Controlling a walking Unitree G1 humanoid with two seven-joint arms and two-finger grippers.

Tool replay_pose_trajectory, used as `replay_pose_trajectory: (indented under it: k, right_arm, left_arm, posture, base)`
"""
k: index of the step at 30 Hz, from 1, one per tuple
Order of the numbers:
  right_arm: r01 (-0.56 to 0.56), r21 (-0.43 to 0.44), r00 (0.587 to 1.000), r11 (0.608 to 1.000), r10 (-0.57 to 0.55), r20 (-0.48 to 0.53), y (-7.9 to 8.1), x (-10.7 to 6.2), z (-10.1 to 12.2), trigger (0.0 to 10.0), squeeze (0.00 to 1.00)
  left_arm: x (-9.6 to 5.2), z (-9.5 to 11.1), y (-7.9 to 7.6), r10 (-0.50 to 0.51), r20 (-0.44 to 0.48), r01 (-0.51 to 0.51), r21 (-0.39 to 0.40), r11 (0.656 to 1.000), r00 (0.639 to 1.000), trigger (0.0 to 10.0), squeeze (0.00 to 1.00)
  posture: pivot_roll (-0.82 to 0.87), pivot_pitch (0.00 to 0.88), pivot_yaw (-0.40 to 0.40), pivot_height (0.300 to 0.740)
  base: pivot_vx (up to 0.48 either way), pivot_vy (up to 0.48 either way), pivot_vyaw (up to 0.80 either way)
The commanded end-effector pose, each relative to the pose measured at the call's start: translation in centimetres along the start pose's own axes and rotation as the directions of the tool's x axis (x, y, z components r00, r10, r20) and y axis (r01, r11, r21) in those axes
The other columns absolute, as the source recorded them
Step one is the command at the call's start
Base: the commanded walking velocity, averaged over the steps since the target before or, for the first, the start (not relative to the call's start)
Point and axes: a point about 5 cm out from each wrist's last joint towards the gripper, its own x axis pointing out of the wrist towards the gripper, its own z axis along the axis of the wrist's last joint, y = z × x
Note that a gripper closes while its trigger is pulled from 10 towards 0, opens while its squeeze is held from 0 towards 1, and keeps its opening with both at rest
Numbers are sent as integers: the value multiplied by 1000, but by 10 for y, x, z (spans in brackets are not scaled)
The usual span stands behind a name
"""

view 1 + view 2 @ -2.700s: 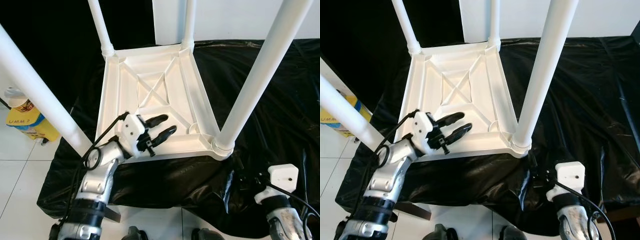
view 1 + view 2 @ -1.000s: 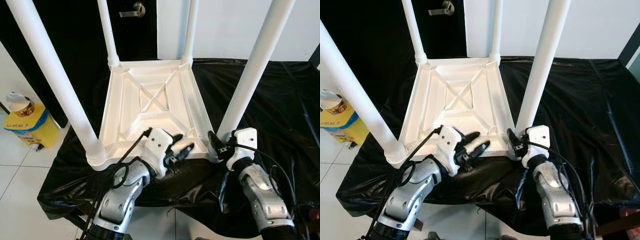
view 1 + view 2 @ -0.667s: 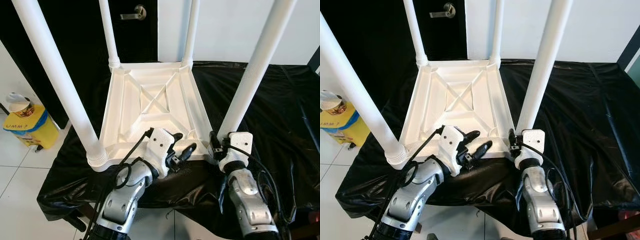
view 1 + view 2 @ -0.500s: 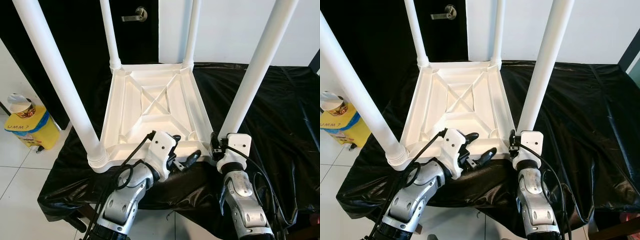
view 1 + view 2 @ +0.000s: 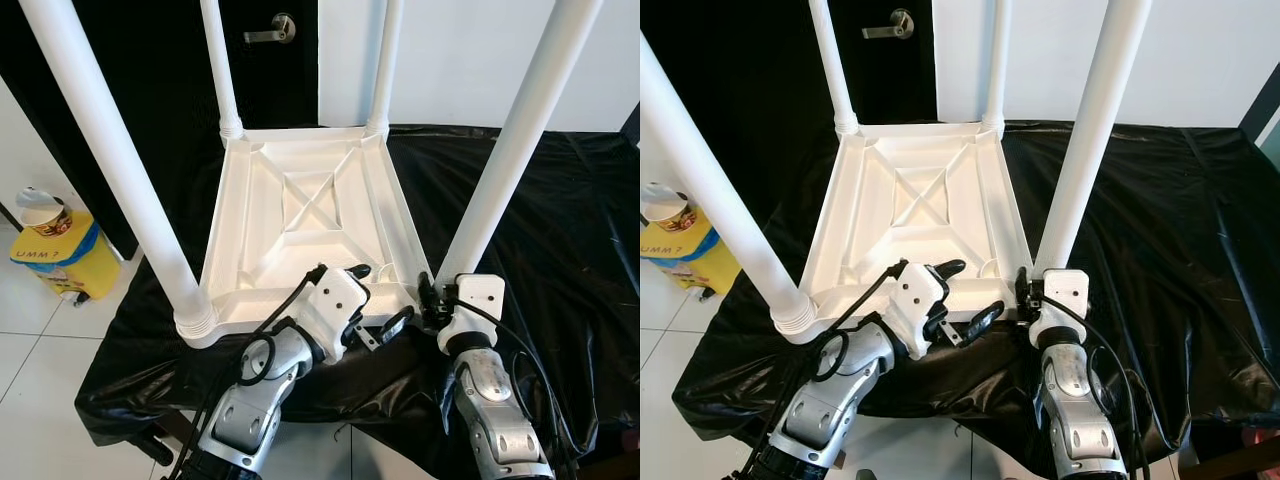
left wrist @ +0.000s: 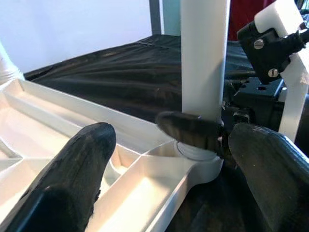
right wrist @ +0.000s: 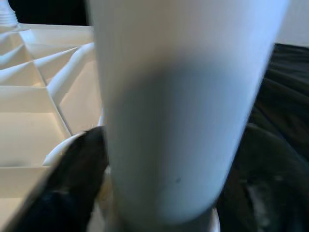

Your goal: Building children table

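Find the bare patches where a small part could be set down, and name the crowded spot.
Free: the black sheet right of the upturned table, and the ribbed underside between its far legs. Crowded: the near right leg, where the right hand and left hand meet.

All four table legs (image 5: 515, 150) cut off at 12 o'clock edge, tops unseen. Right gripper (image 5: 1025, 290) fingers on either side of near-right leg base (grip state unclear). Right wrist view: leg (image 7: 183, 106) blurred, very close. Yellow container (image 5: 50, 255) cropped at 9 o'clock, label reads "UMM?". Left forearm runs off at 6 o'clock.
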Motion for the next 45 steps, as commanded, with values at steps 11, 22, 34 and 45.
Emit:
replay_pose_trajectory:
  k: [11, 22, 34, 45]
  right_arm:
    - [-250, -11, 966, 968, 250, 58, -16, 1, 12, 10000, 0]
    - [-521, -87, 852, 849, 524, 16, -25, 16, 18, 10000, 0]
    - [-667, -101, 744, 738, 665, -63, -26, 29, 11, 8431, 0]
    - [-672, -102, 740, 733, 667, -88, -34, 32, 5, 0, 0]
  left_arm:
    - [1, -2, -1, -12, 0, 12, -18, 1000, 1000, 10000, 0]
    - [1, -2, -4, -56, 8, 56, -22, 998, 998, 10000, 0]
    - [2, 0, -2, -55, 6, 55, -12, 998, 998, 10000, 0]
    - [1, 0, -3, -53, 4, 53, -14, 999, 999, 10000, 0]
  posture:
    - [-67, 0, 1, 740]
    - [-66, 1, 3, 740]
    - [-42, 4, 2, 740]
    - [-39, 12, -1, 740]
  base:
    - [0, 0, 0]
    - [0, 0, 0]
    - [0, 0, 0]
    - [0, 0, 0]
